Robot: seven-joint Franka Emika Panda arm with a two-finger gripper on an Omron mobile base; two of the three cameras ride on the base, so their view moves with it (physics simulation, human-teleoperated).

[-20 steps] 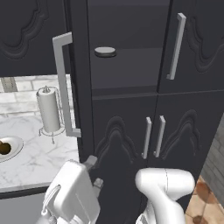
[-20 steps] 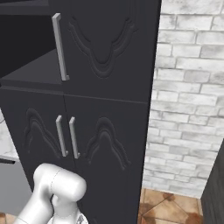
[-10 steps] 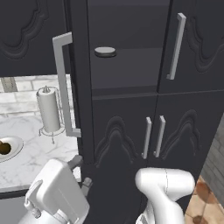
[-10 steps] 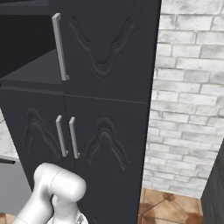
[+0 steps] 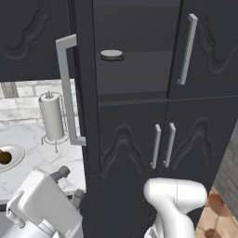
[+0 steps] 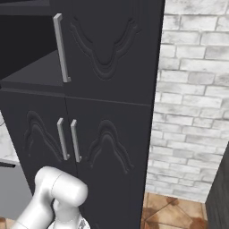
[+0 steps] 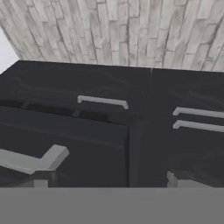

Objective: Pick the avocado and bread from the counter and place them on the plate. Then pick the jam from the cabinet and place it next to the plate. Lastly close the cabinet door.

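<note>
On the far left, at nine o'clock, the pale plate (image 5: 14, 160) sits on the veined marble counter (image 5: 42, 162) with a dark lump on it, avocado or bread I can't tell. Beside it stands a paper-towel roll (image 5: 52, 116). The matte black cabinet door (image 5: 80, 93) hangs open, its bar handle (image 5: 67, 88) pale grey. The jam (image 5: 111, 55), a flat grey disc from here, waits on the shelf at twelve o'clock. The gripper (image 7: 109, 180) is down low, jaws spread wide, holding nothing. I'd say moving further left comes next: away from the shelf, toward the counter.
</note>
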